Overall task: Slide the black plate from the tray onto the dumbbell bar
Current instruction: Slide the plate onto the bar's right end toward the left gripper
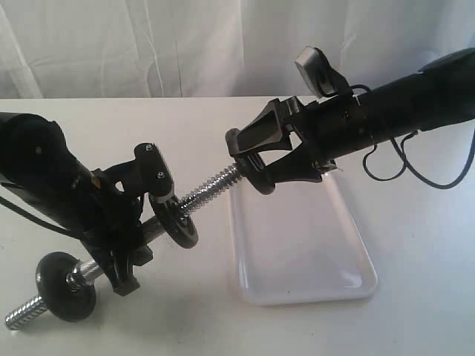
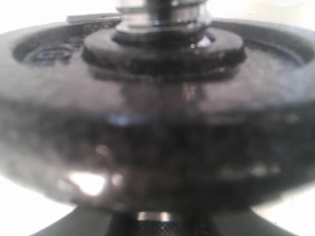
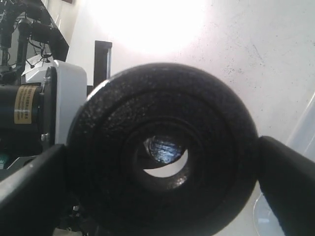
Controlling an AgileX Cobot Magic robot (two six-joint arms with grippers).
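The right gripper [image 1: 249,161] clamped the black plate [image 3: 162,98] at the dumbbell bar's [image 1: 211,185] threaded tip, above the tray [image 1: 356,285]. The left gripper [image 1: 137,222] gripped the bar. The hole needed centring, then a straight push along the bar.

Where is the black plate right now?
The black plate is mid exterior view, in the right hand at the threaded tip of the dumbbell bar, above the tray.
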